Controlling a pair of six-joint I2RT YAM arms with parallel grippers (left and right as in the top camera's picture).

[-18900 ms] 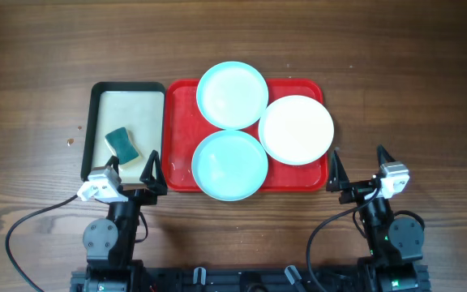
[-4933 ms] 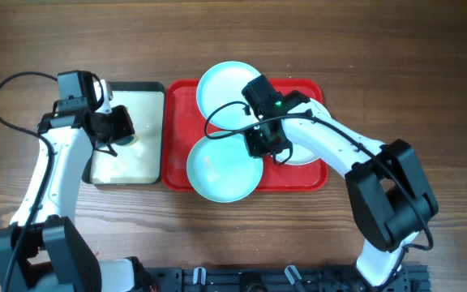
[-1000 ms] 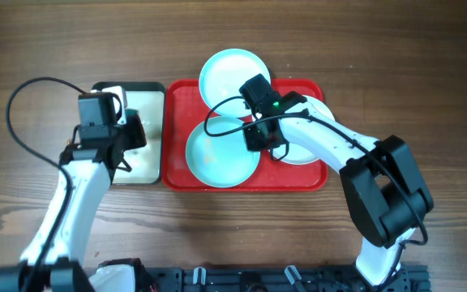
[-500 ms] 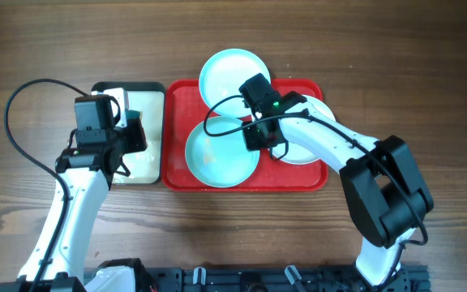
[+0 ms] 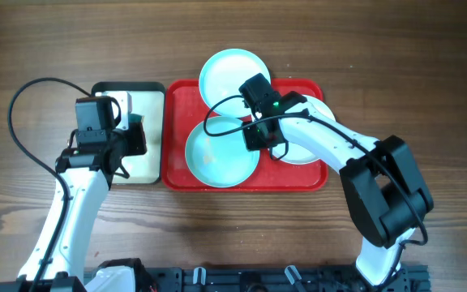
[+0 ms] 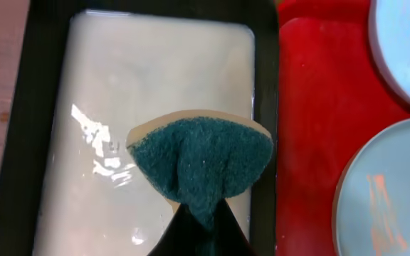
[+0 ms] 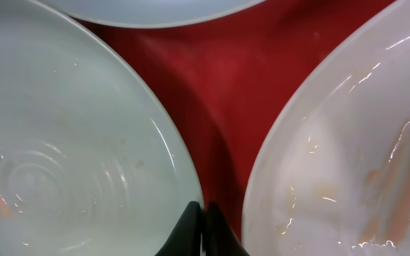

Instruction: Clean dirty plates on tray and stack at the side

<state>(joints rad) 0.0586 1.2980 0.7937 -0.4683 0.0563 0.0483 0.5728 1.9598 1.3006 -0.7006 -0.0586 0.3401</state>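
Left tool [image 6: 204,216] pinches green sponge [image 6: 201,162] over black-rimmed tray [image 6: 18,142]

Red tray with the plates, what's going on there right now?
The left hand grips a green sponge above the black-rimmed tray, beside the red tray. The right hand is pinched shut on the rim of the near aqua plate, next to the white plate. The far aqua plate lies behind them. Orange smears show on the plates, and none is stacked at the side yet.
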